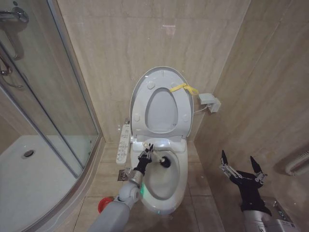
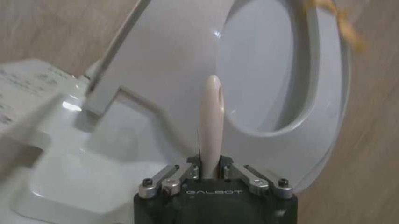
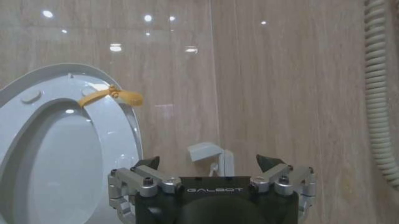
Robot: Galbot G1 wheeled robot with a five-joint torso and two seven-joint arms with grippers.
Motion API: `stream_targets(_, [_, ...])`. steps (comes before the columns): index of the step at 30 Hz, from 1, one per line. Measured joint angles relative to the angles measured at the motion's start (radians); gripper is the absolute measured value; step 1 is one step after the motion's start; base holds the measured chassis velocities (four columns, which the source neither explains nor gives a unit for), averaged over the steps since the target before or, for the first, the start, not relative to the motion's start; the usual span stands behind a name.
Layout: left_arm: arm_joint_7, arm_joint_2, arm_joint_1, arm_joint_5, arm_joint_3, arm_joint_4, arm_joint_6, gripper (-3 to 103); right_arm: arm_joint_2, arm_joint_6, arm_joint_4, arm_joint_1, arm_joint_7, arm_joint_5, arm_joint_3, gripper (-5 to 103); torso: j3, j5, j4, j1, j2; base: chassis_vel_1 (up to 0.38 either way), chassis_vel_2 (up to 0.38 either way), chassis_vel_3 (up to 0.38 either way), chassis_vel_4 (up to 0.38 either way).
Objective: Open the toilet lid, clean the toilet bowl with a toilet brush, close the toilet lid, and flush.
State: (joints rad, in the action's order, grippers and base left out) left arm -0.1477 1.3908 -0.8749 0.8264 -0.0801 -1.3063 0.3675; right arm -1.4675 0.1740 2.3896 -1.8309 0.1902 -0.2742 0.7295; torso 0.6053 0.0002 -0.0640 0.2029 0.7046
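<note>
The toilet lid point(image 1: 145, 89) stands upright against the tiled wall, its yellow strap point(image 1: 184, 88) dangling at the top edge, and the ring seat point(image 1: 179, 108) is raised with it. Below, the toilet bowl point(image 1: 181, 186) lies open, its button panel point(image 1: 124, 143) along the robot's left side.

The left arm reaches up from the bottom of the head view, forearm angled forward and slightly right, wrist over the bowl's near-left rim. The left gripper point(image 1: 147, 153) has its fingers clamped tight on the toilet brush point(image 1: 161, 160); the pale handle point(image 2: 212, 126) rises straight out between the jaws in the wrist view. The dark bristle head point(image 1: 165, 161) sits inside the bowl, toward the back, just beside the gripper.

The red cup holder point(image 1: 102, 205) sits on the floor, left of the bowl, partly behind the arm.

Off to the right, the right gripper point(image 1: 241, 168) hovers well apart from the toilet, pointed at the wall, its fingers point(image 1: 224, 159) spread wide and holding nothing.
</note>
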Motion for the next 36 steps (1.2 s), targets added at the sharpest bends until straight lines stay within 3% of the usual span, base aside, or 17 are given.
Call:
stream_targets(3, [-0.004,0.005,-0.012,0.032,-0.013,0.002,-0.015,17,0.000,0.000,0.000,0.000,0.000,0.000,0.000,100,0.000,0.0000,0.0004,0.000,0.000,0.000,0.000,0.000,0.000])
stream_targets(6, [-0.013,0.010,-0.010,-0.022,-0.017,0.044,-0.006,17,0.000,0.000,0.000,0.000,0.000,0.000,0.000,100,0.000,-0.0001,0.0003,0.000,0.000,0.000,0.000,0.000,0.000])
stream_targets(9, [-0.045,0.015,0.005,-0.313,0.004,0.160,0.066,17,0.000,0.000,0.000,0.000,0.000,0.000,0.000,100,0.000,-0.0006,-0.0005,0.000,0.000,0.000,0.000,0.000,0.000])
stream_targets(10, [-0.045,0.015,0.005,-0.313,0.004,0.160,0.066,17,0.000,0.000,0.000,0.000,0.000,0.000,0.000,100,0.000,-0.0006,-0.0005,0.000,0.000,0.000,0.000,0.000,0.000])
stream_targets(12, [-0.055,0.010,0.007,-0.514,0.036,0.197,0.104,17,0.000,0.000,0.000,0.000,0.000,0.000,0.000,100,0.000,-0.0002,0.0002,0.000,0.000,0.000,0.000,0.000,0.000])
stream_targets(13, [-0.055,0.010,0.007,-0.514,0.036,0.197,0.104,17,0.000,0.000,0.000,0.000,0.000,0.000,0.000,100,0.000,-0.0002,0.0002,0.000,0.000,0.000,0.000,0.000,0.000])
stream_targets(14, [-0.057,0.010,0.006,-0.594,0.050,0.196,0.120,17,0.000,0.000,0.000,0.000,0.000,0.000,0.000,100,0.000,-0.0005,-0.0002,0.000,0.000,0.000,0.000,0.000,0.000])
stream_targets(16, [-0.055,0.005,0.005,-0.674,0.068,0.173,0.138,17,0.000,0.000,0.000,0.000,0.000,0.000,0.000,100,0.000,-0.0005,-0.0003,0.000,0.000,0.000,0.000,0.000,0.000])
stream_targets(19, [-0.049,-0.003,-0.002,-0.685,0.075,0.123,0.144,17,0.000,0.000,0.000,0.000,0.000,0.000,0.000,100,0.000,-0.0003,-0.0002,0.000,0.000,0.000,0.000,0.000,0.000])
stream_targets(22, [-0.046,-0.027,-0.023,-0.578,0.070,0.027,0.129,17,0.000,0.000,0.000,0.000,0.000,0.000,0.000,100,0.000,-0.0003,-0.0002,0.000,0.000,0.000,0.000,0.000,0.000])
stream_targets(23, [-0.046,-0.027,-0.023,-0.578,0.070,0.027,0.129,17,0.000,0.000,0.000,0.000,0.000,0.000,0.000,100,0.000,-0.0003,-0.0002,0.000,0.000,0.000,0.000,0.000,0.000])
stream_targets(26, [-0.051,-0.064,-0.059,-0.449,0.066,-0.064,0.093,17,0.000,0.000,0.000,0.000,0.000,0.000,0.000,100,0.000,-0.0002,0.0002,0.000,0.000,0.000,0.000,0.000,0.000])
stream_targets(28, [-0.048,-0.073,-0.077,-0.441,0.069,-0.101,0.078,17,0.000,0.000,0.000,0.000,0.000,0.000,0.000,100,0.000,-0.0004,0.0002,0.000,0.000,0.000,0.000,0.000,0.000])
stream_targets(30, [-0.044,-0.080,-0.089,-0.457,0.074,-0.112,0.071,17,0.000,0.000,0.000,0.000,0.000,0.000,0.000,100,0.000,-0.0003,-0.0003,0.000,0.000,0.000,0.000,0.000,0.000])
stream_targets(32, [-0.031,-0.090,-0.124,-0.583,0.109,-0.122,0.073,17,0.000,0.000,0.000,0.000,0.000,0.000,0.000,100,0.000,-0.0005,-0.0001,0.000,0.000,0.000,0.000,0.000,0.000])
stream_targets(36, [-0.026,-0.119,-0.184,-0.638,0.132,-0.210,0.068,17,0.000,0.000,0.000,0.000,0.000,0.000,0.000,100,0.000,-0.0004,0.0002,0.000,0.000,0.000,0.000,0.000,0.000])
